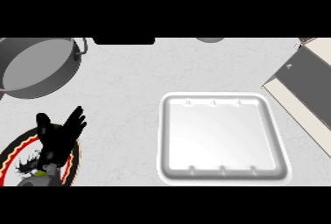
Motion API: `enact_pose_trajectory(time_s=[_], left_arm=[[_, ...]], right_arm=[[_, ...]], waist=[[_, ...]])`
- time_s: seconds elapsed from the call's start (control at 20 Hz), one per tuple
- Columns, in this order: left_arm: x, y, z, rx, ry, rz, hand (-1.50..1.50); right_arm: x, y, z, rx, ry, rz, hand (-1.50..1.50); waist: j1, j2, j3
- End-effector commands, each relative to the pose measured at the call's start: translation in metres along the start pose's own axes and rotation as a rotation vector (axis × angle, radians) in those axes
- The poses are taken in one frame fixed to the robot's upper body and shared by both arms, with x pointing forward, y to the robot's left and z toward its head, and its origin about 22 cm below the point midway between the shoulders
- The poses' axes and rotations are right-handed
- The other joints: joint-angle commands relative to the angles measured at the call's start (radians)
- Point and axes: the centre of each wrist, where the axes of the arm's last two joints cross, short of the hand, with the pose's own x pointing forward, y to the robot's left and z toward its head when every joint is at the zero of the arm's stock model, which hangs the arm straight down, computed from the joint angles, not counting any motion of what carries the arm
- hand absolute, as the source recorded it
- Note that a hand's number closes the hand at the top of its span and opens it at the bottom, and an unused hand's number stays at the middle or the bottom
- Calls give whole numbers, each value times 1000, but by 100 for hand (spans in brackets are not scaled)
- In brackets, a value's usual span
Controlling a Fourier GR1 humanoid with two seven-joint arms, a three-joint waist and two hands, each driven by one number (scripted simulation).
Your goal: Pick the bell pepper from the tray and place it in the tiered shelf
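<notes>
The white tray (223, 138) lies right of centre on the counter and holds nothing that I can see. No bell pepper shows anywhere in the head view. The tiered shelf (304, 83) runs along the right edge as dark and cream slanted boards. My left hand (59, 133) rests at the lower left with its fingers up and spread, open, holding nothing. My right hand is out of the picture.
A large grey pot (39, 65) stands at the top left. Under my left hand lies a round plate (13, 153) with a red and yellow rim. A dark slot (124, 40) sits at the counter's far edge.
</notes>
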Motion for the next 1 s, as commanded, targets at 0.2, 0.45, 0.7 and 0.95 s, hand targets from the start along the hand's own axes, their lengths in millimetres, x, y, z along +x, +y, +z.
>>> enact_pose_trajectory(time_s=[0.2,0.45,0.7,0.95], left_arm=[[-4,1,2,8,-5,21,0],[-9,-4,-8,-6,17,17,0],[-17,5,-1,26,17,28,0],[2,-4,2,11,-8,19,0]], right_arm=[[3,-62,-13,-290,25,-7,-150],[2,-123,-15,-372,66,-134,-150],[-31,-169,15,-351,83,-155,-150],[-47,-217,11,-319,52,-143,-150]], waist=[[-7,-3,0],[-21,-4,0],[-30,-7,0],[-20,-5,1]])
